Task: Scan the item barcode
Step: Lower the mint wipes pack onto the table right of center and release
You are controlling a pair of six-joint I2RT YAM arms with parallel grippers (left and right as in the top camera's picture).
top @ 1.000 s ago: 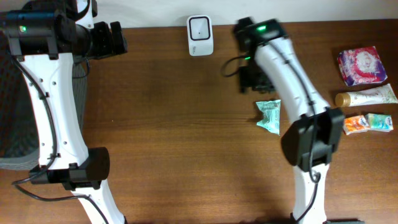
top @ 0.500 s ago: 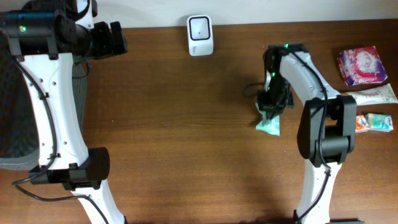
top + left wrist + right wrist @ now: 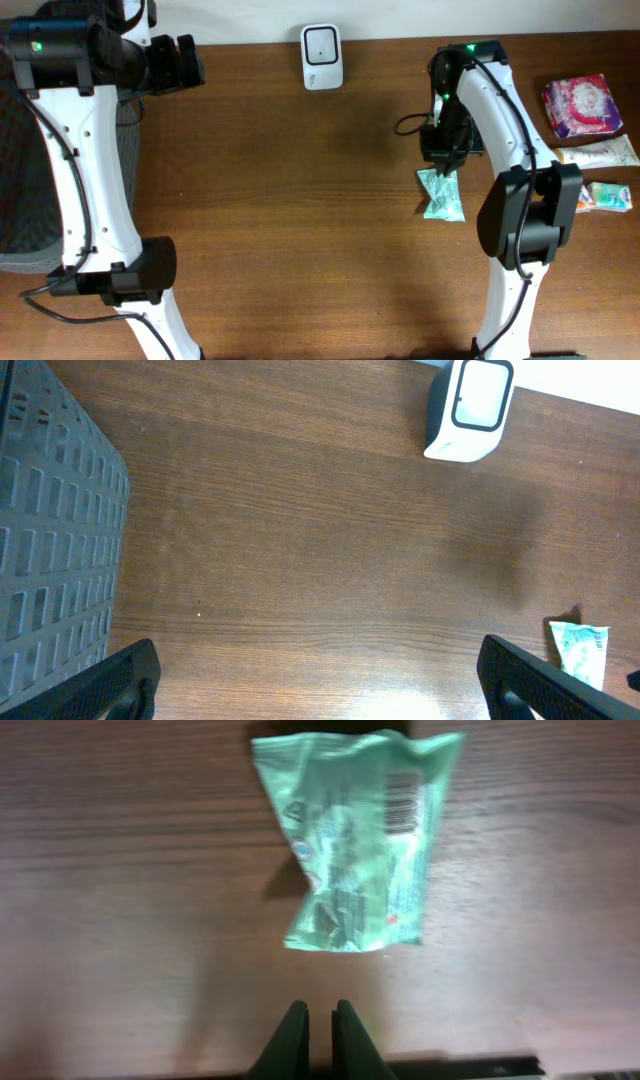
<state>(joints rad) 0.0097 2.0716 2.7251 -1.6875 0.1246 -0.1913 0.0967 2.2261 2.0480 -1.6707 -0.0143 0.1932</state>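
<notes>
1. The fingers of the right gripper are pressed together on nothing. The left gripper is spread wide and empty.
2. Just beyond the right fingertips lies the crumpled green packet, untouched on the table.
3. At the packet's far right corner is a black barcode. The small print is too blurred to read.
4. Far beyond the left fingers stands the white scanner.

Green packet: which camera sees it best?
Right wrist: the packet is big and whole, with its barcode showing. Overhead shows it small. Left wrist catches only a bit at the edge.
</notes>
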